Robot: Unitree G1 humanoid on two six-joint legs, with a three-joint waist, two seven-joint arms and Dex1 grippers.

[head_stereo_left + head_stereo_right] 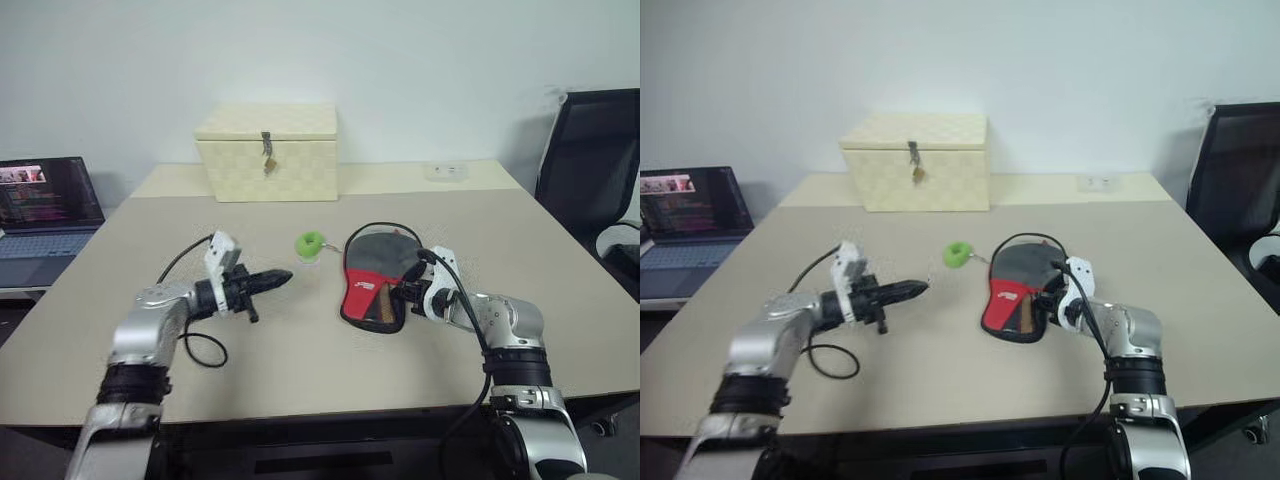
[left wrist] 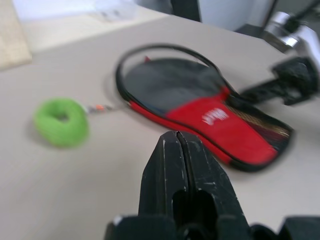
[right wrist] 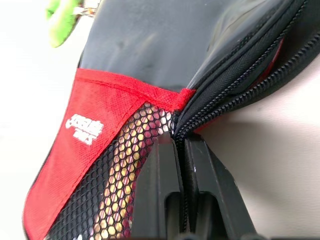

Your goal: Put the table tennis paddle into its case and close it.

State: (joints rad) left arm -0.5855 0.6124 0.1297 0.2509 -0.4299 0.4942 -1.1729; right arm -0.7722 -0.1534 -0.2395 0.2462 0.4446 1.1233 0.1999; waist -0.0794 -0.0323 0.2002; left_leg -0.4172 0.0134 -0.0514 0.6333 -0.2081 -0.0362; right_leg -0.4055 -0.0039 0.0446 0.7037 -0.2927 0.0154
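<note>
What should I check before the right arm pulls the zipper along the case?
1. Right gripper shut at the case's zipper rim: ok.
2. Zipper pull actually pinched: cannot tell.
3. Zipper gaping along the side, not yet closed: not ok.
4. Paddle fully inside: cannot tell; a red edge shows in the gap.
5. Left gripper shut, off the case, not steadying it: not ok.
6. Green ring beside the case, clear of both grippers: ok.

White logo on the case, perhaps illegible.
</note>
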